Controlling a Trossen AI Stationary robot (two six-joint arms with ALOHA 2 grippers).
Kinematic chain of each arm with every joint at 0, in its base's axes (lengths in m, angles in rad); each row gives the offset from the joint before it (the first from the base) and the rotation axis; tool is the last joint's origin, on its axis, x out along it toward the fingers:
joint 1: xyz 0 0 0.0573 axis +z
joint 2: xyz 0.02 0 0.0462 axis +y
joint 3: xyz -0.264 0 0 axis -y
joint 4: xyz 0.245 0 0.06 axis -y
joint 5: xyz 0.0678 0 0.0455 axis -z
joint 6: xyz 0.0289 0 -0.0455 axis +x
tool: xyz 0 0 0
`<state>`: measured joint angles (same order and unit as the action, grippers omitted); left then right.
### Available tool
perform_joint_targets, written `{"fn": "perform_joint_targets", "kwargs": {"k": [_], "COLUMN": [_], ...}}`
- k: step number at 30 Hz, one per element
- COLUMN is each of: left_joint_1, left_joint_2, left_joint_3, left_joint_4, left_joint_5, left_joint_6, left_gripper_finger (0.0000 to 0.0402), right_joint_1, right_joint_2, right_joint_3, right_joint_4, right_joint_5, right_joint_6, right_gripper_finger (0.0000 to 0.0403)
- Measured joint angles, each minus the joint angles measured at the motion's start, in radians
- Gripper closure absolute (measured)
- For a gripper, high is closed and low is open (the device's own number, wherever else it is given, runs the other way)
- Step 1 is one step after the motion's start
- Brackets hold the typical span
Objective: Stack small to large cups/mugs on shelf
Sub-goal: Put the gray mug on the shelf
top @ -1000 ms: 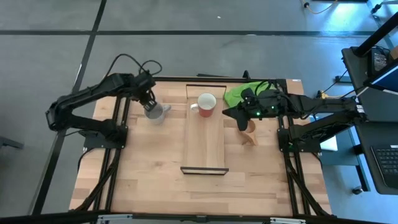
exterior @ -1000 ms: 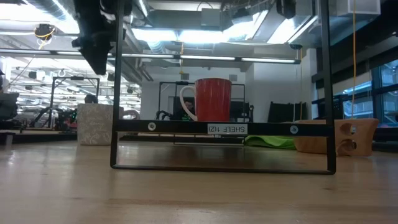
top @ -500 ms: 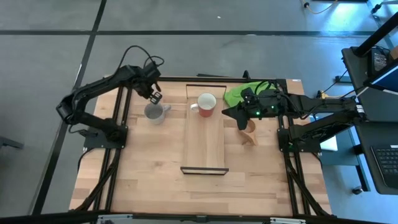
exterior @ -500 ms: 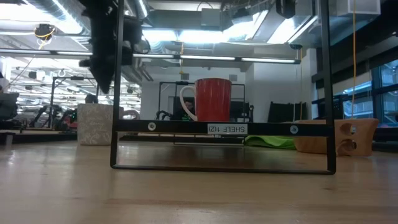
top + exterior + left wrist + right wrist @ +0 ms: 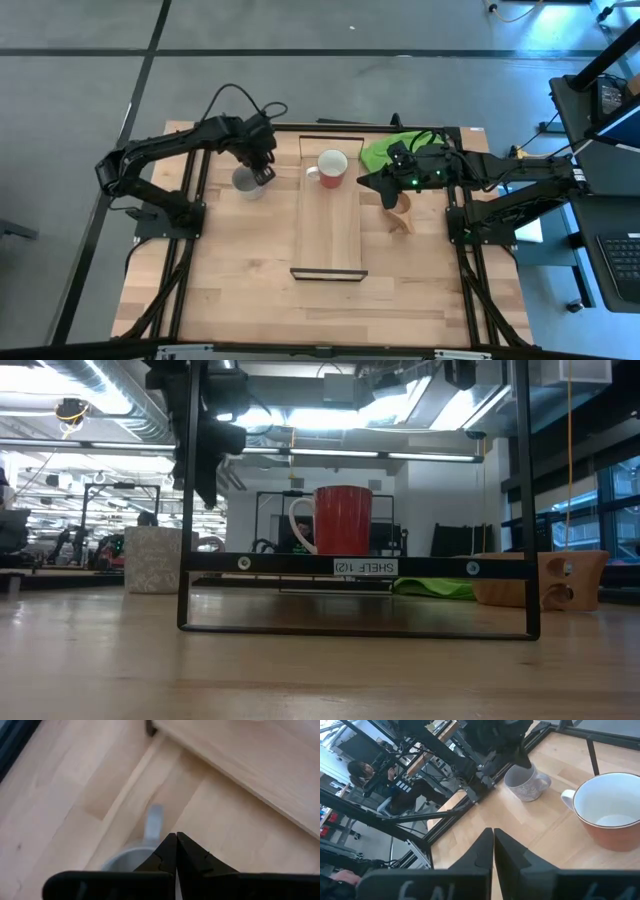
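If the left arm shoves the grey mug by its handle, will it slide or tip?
The grey mug stands upright on bare wood, squat and broad-based, so it probably slides rather than tips. A push on the side handle would likely spin it. It looks ceramic: stiff, fairly heavy, probably smooth and slippery under the shut left end effector.

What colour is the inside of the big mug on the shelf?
White inside the red mug; the right wrist view shows it best.

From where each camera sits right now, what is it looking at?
High view: overhead, straight down on both arms, the shelf and red mug.
Low view: tabletop height, level across the shelf.
Left wrist view: past the shut left gripper at the grey mug.
Right wrist view: past the shut right gripper.
All but the left wrist view share the red mug.
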<state>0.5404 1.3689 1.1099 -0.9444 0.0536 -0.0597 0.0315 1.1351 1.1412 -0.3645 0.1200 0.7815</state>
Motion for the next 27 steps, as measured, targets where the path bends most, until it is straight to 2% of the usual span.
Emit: {"fn": "perform_joint_targets", "kwargs": {"k": [5,13,17,27], "left_joint_1": [-0.026,-0.042,-0.056,-0.001], "left_joint_2": [0.004,0.131,0.151,0.169], "left_joint_3": [0.0,0.0,0.0,0.0], "left_joint_4": [0.027,0.022,0.055,0.065], "left_joint_5": [0.024,0.043,0.055,0.036], "left_joint_6": [0.04,0.079,0.097,0.119], "left_gripper_finger": [0.0401,0.0401,0.0401,0.0401], "right_joint_1": [0.0,0.0,0.0,0.0], "right_joint_2": [0.0,0.0,0.0,-0.001], "right_joint_3": [0.0,0.0,0.0,0.0], "right_joint_4": [0.0,-0.006,-0.012,-0.022], "right_joint_5": [0.003,0.003,0.003,0.016], "right_joint_6": [0.0,0.026,0.029,0.029], "right_gripper_finger": [0.0386,0.0386,0.0386,0.0386]}}
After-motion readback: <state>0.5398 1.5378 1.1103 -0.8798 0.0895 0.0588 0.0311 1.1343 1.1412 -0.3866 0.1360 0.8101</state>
